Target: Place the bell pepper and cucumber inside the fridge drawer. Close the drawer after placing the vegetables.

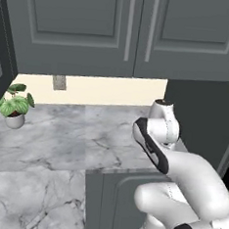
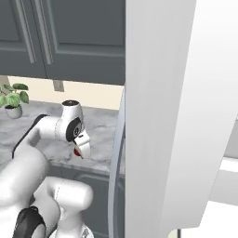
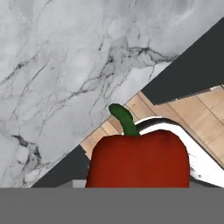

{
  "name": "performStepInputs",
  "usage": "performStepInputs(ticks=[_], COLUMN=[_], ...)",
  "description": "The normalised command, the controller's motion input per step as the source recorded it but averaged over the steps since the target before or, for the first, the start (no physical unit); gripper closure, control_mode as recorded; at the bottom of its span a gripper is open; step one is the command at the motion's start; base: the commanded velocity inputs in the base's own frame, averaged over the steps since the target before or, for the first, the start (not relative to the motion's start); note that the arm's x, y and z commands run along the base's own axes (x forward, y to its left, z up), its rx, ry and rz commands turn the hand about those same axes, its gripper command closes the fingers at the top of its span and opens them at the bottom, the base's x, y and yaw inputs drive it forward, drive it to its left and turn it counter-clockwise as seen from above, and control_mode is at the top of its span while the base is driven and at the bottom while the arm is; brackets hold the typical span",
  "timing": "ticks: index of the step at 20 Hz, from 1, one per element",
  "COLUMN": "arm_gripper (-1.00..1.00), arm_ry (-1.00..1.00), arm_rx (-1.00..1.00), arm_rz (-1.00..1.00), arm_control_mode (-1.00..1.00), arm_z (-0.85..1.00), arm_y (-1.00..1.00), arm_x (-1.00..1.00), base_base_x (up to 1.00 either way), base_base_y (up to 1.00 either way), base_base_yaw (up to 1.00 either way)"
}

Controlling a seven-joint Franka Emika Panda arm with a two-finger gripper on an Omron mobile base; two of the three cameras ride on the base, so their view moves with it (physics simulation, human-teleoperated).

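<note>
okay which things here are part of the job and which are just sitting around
Job: pepper, red, close before the tool; fridge door, standing open.
Just there: plant, marble counter, grey cabinets, wall outlet.

You can see the claw's [image 2: 80, 151] fingers: in the hand view they are the grey band along the bottom, and they hide the bell pepper's lower part. In the right base view just a red speck of the pepper shows beside the claw. The potted plant [image 2: 12, 99] on the surface [image 1: 61, 131] is clipped by that view's left edge.
</note>
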Motion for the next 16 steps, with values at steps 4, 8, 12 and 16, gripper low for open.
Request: performStepInputs(ticks=[4,8,12,16], arm_gripper=[1.0,1.0,1.0,1.0], arm_ry=[-0.1,-0.04,-0.01,0.0], arm_rx=[0.0,0.0,0.0,0.0], arm_rz=[0.0,0.0,0.0,0.0], arm_control_mode=[-1.0,-1.0,1.0,1.0], arm_z=[0.74,0.05,-0.03,0.0], arm_y=[0.04,0.0,0.0,0.0], arm_x=[-0.77,-0.38,0.0,0.0], base_base_x=[0.0,0.0,-0.14,-1.0], base_base_y=[0.0,0.0,0.0,-0.24], base_base_yaw=[0.0,0.0,0.0,0.11])
